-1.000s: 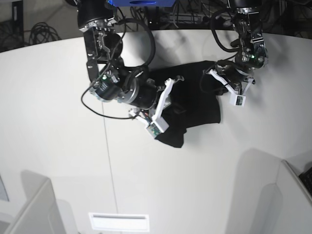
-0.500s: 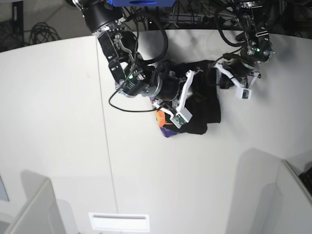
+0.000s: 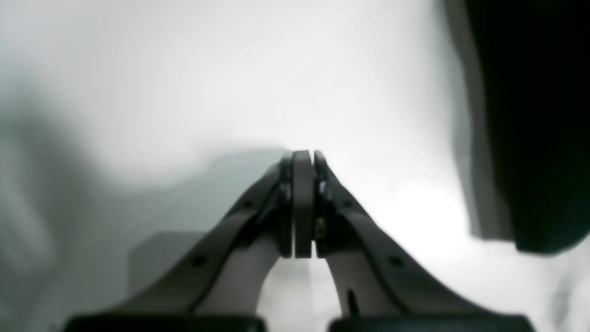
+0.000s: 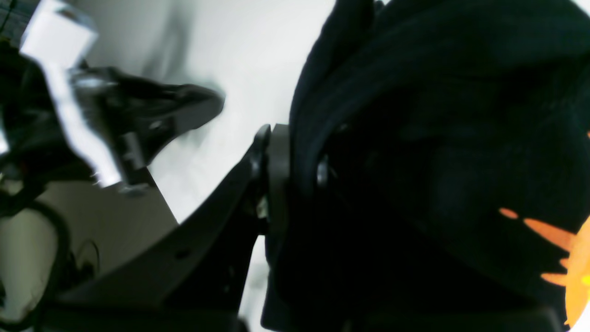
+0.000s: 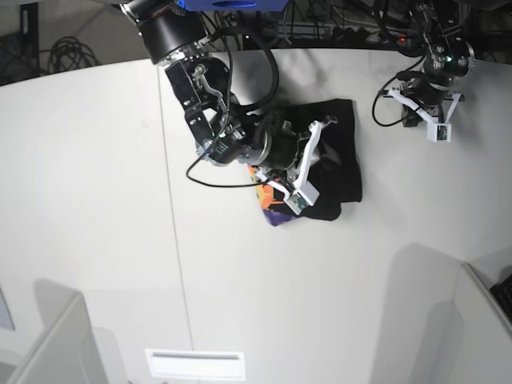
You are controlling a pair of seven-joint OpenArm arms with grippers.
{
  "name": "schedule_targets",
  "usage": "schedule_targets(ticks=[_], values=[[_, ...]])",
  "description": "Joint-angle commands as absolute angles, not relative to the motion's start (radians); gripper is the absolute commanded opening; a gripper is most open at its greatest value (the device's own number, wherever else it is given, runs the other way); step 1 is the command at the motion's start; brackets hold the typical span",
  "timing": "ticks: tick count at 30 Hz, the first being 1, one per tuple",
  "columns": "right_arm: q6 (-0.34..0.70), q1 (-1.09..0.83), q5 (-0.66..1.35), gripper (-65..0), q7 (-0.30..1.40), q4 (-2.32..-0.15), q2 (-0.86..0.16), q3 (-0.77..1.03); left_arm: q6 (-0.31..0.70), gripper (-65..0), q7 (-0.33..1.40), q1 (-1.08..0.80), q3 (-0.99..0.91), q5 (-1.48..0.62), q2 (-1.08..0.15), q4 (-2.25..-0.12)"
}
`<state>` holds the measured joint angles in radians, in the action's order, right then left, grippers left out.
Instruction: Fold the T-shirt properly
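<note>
Now, the fold: right jaws (image 5: 308,164) pinched on the T-shirt's (image 5: 340,172) black edge, carrying it across the bunched pile mid-worktop (image 5: 96,200).
Print: orange patch (image 5: 264,194) peeking out below.
Tip: lay the edge flat, corners matched.
Far side: left jaws (image 5: 428,112) pressed together, empty, clear of the cloth.
</note>
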<state>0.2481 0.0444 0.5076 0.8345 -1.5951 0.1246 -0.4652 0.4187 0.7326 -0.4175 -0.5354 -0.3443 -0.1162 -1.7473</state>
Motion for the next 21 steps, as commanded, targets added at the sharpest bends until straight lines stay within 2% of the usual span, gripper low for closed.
schedule_targets(ticks=[1, 6, 10, 14, 21], values=[[0.231, 0.065, 0.526, -65.0, 0.809, -1.610, 0.139, -0.467, 0.426, -65.0, 0.714, -0.430, -0.553, -0.357, -0.122, -1.787], [0.209, 0.067, 0.527, -65.0, 0.811, -1.610, 0.140, -0.533, 0.427, -65.0, 0.714, -0.487, -0.642, -0.397, -0.122, -1.839], [0.203, 0.067, 0.527, -65.0, 0.811, -1.610, 0.140, -0.593, 0.427, -65.0, 0.716, -0.536, -0.760, -0.582, -0.127, -1.836], [0.124, 0.068, 0.527, -65.0, 0.800, -1.610, 0.140, -0.627, 0.427, -65.0, 0.716, -0.588, -0.829, -0.730, -0.133, -1.836], [0.113, 0.088, 0.527, -65.0, 0.771, -1.572, 0.140, -0.625, 0.427, -65.0, 0.716, -0.596, -0.869, -0.739, -0.142, -1.836]])
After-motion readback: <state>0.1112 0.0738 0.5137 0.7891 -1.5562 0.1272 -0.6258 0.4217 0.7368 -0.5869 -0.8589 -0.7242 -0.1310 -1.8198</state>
